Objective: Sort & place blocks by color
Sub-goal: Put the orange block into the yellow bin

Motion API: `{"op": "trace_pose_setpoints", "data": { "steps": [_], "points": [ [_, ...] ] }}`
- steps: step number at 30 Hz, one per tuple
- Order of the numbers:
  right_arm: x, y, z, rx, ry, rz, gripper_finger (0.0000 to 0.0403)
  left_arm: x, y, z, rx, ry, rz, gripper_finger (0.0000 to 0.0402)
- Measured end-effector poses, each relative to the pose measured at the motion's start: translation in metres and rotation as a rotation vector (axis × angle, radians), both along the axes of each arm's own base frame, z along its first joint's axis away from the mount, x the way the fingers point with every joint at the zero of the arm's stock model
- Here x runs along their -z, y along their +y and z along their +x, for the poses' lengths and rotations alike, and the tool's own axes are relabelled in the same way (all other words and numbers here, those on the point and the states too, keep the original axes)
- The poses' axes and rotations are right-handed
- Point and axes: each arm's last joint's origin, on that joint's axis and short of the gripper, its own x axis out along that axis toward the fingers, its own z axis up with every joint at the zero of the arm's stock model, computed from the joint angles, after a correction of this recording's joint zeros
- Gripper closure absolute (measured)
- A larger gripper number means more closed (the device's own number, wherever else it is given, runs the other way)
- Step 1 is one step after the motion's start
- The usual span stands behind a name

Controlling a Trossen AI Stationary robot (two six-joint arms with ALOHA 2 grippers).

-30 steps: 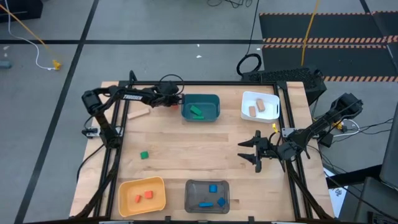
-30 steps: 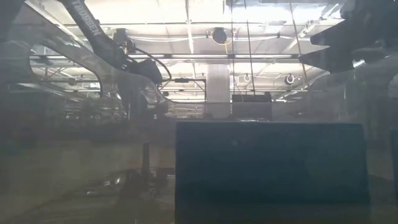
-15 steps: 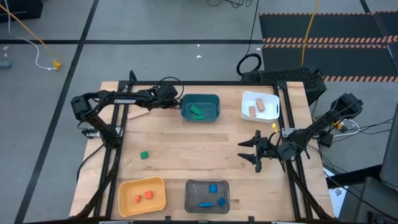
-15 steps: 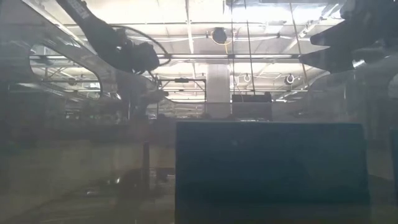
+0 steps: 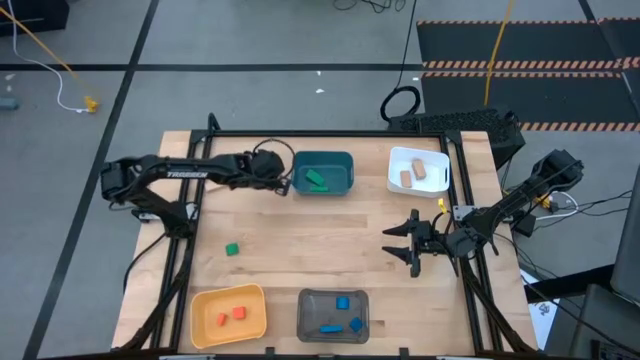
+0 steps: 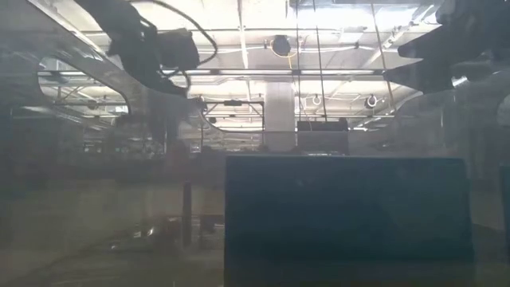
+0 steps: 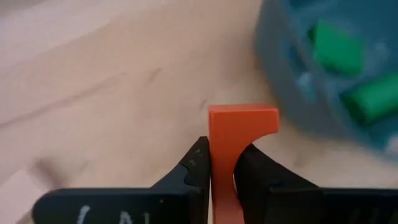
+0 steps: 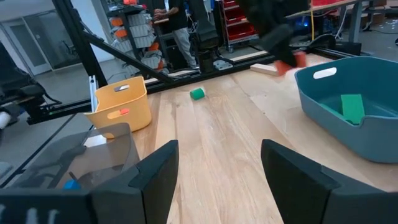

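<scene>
The left hand is clenched on a red-orange block, pinching its lower part so the notched top sticks out past the fingertips. It hangs over the far edge of the table, just beside the teal bin, on that bin's left. The yellow bin, where two red-orange pieces already lie, sits at the near left corner, so the held block's home lies back toward the near edge and slightly left of the hand. My guess is a plain carry along the left side, with nothing standing in the way except one green block lying loose between the two bins.

The left arm is plainly the nearer one for that. The right hand waits with its fingers spread and nothing in them, over the right side of the table, well apart from the yellow bin (and nearer the grey bin, which holds blue pieces).

That green block and a tan one are the only ones I can see still loose on the table. The teal bin already has green pieces in it, and the white bin at the far right corner holds two tan ones.
</scene>
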Motion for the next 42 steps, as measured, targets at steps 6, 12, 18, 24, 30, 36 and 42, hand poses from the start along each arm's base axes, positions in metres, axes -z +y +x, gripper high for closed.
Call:
{"op": "trace_pose_setpoints", "data": {
  "steps": [6, 12, 18, 24, 30, 36, 42],
  "points": [
    [0.0, 0.0, 0.0, 0.0, 0.0, 0.0, 0.0181, -0.011, -0.029, -0.005, 0.054, 0.026, 0.0, 0.0353],
    [0.0, 0.0, 0.0, 0.0, 0.0, 0.0, 0.0181, -0.021, -0.06, -0.006, 0.147, -0.007, -0.032, 0.0353],
    [0.0, 0.0, 0.0, 0.0, 0.0, 0.0, 0.0181, -0.027, -0.096, -0.004, 0.262, -0.079, -0.125, 0.0353],
    [0.0, 0.0, 0.0, 0.0, -0.002, 0.001, 0.0181, -0.03, -0.132, -0.009, 0.332, -0.104, -0.233, 0.0353],
    [-0.001, 0.0, 0.0, 0.0, -0.006, 0.004, 0.0181, -0.039, -0.166, -0.017, 0.365, -0.19, -0.371, 0.0348],
    [0.0, 0.0, 0.0, 0.0, -0.001, 0.001, 0.0181, -0.055, -0.198, -0.03, 0.374, -0.295, -0.517, 0.0345],
    [0.0, 0.0, 0.0, 0.0, -0.005, 0.003, 0.0181, -0.069, -0.226, -0.054, 0.366, -0.338, -0.673, 0.0343]
  ]
}}
